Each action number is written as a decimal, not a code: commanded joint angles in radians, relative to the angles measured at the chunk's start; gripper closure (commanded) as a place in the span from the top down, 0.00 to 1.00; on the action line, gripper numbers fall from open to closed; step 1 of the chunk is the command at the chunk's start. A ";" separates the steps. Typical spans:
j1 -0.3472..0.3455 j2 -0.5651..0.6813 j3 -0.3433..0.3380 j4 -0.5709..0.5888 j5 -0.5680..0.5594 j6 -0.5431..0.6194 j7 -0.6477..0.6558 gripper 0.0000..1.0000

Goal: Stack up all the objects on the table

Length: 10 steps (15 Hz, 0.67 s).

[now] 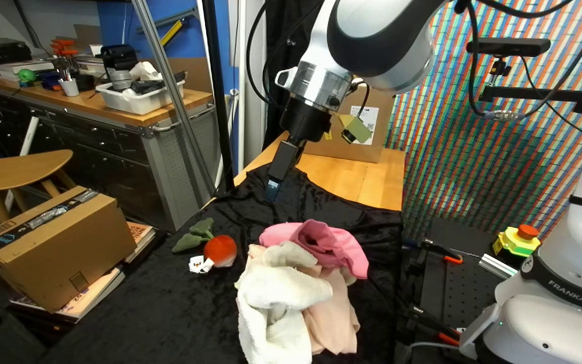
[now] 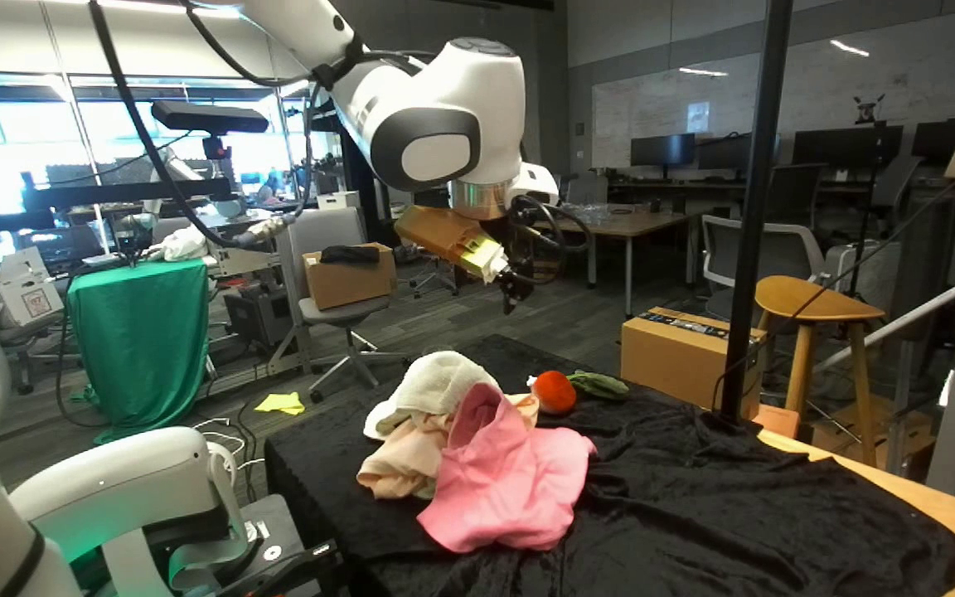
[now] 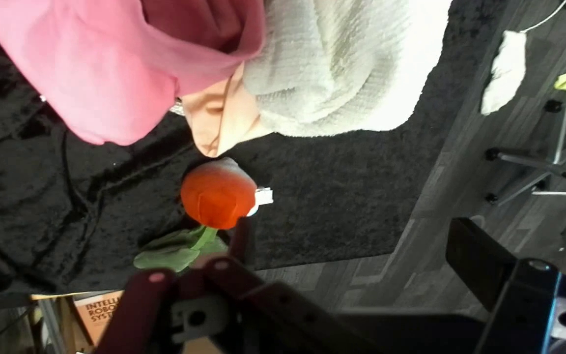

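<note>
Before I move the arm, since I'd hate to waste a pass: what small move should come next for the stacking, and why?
I'd probably shift the gripper sideways until it lines up over the red toy. Its jaws stand apart with nothing between them, and the red toy lies on the black fabric beside the cloth pile, not on it.

Seen: floppy pink fabric piece [image 2: 519, 485] | crumpled off-white fleecy cloth [image 1: 281, 292] | rumpled peach cloth [image 1: 335, 318] | round plush toy [image 3: 219, 196], shaded red-to-white
</note>
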<state>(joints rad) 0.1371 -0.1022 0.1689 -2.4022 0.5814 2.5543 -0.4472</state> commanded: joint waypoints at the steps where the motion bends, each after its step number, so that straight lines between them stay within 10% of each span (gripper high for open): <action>1: 0.020 0.078 0.006 0.056 -0.172 0.076 0.161 1.00; 10: 0.026 0.356 -0.011 0.493 -0.593 -0.299 0.430 1.00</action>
<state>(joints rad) 0.1514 0.1400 0.1685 -2.0985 0.0442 2.3746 -0.0581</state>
